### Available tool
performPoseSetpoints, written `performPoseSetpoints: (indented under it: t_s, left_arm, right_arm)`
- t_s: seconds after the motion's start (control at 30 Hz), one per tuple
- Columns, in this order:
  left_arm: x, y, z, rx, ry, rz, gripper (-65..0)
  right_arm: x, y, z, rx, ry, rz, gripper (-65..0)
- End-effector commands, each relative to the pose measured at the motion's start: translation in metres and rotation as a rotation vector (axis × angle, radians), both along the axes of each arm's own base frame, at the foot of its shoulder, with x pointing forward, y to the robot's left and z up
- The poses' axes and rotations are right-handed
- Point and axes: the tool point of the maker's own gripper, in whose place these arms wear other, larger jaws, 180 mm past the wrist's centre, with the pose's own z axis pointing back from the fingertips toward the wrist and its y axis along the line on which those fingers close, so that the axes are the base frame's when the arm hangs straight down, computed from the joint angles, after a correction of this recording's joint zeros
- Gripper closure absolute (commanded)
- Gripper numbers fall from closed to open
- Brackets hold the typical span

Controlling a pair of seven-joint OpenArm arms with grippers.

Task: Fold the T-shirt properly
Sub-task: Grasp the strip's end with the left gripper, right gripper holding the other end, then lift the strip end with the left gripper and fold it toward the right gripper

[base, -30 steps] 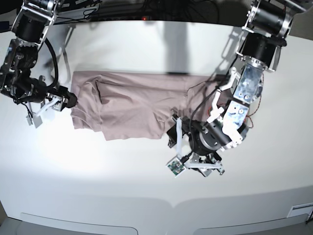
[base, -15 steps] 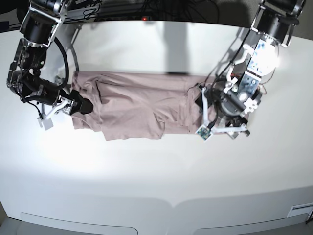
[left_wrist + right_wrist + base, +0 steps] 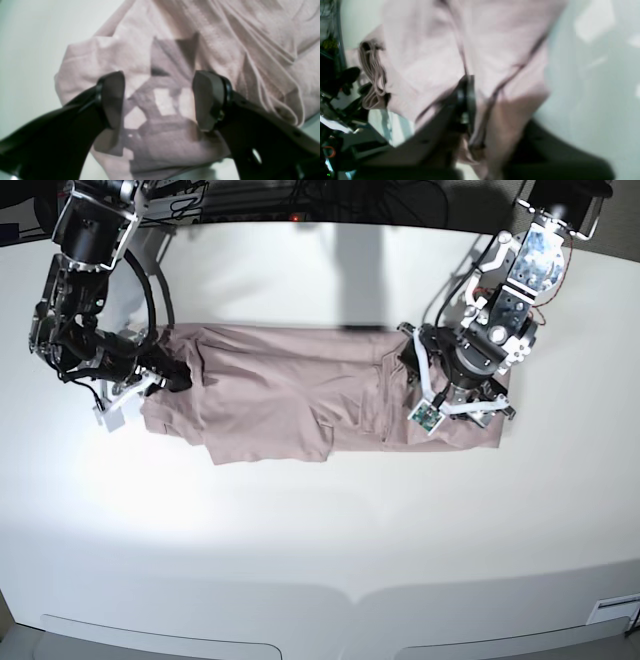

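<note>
**Now the right arm grabs one shirt end**

The T-shirt (image 3: 290, 395) lies folded in a long strip on the white table (image 3: 320, 530). The right gripper (image 3: 172, 373) pinches one end. The left gripper (image 3: 160, 100) hangs open above the other end. Next, it must close, then both lift.

Base view looks straight down from high above the table (image 3: 300, 580), far enough to take in both arms and the whole T-shirt (image 3: 290, 395). Left wrist view sits just behind the left gripper (image 3: 158, 100), facing down, very close to the T-shirt's (image 3: 225, 37) end. Right wrist view sits behind the right gripper (image 3: 467, 100), close and blurred, on the T-shirt's (image 3: 432, 50) other end. All three share the T-shirt.
</note>
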Motion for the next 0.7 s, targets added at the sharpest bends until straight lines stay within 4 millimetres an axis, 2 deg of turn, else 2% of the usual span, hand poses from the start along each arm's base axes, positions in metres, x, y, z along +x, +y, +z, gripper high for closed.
performPoseSetpoints:
  t_s: [0.0,0.17,0.37,0.43,0.53,0.67]
  left_arm:
    - [0.003,-0.006,0.006,-0.018,-0.019,-0.016,-42.9]
    - [0.005,-0.022,0.01,-0.062,-0.029,-0.007,-42.9]
    - [0.008,-0.056,0.02,-0.155,-0.05,-0.011,-42.9]
    - [0.009,-0.065,0.024,-0.174,-0.063,-0.014,-42.9]
    - [0.016,-0.063,0.027,-0.133,-0.099,-0.022,-42.9]
    - [0.029,-0.052,0.035,-0.074,-0.151,-0.033,-42.9]
  right_arm:
    - [0.012,-0.003,0.014,0.005,-0.049,0.001,0.0]
    - [0.023,-0.003,0.022,0.003,-0.075,0.004,0.0]
    - [0.041,-0.001,0.038,0.005,-0.105,0.027,0.0]
    - [0.045,0.006,0.048,0.045,-0.123,0.047,0.0]
    - [0.05,0.017,0.073,0.102,-0.183,0.091,0.0]
    - [0.057,0.022,0.108,0.082,-0.296,0.133,0.0]
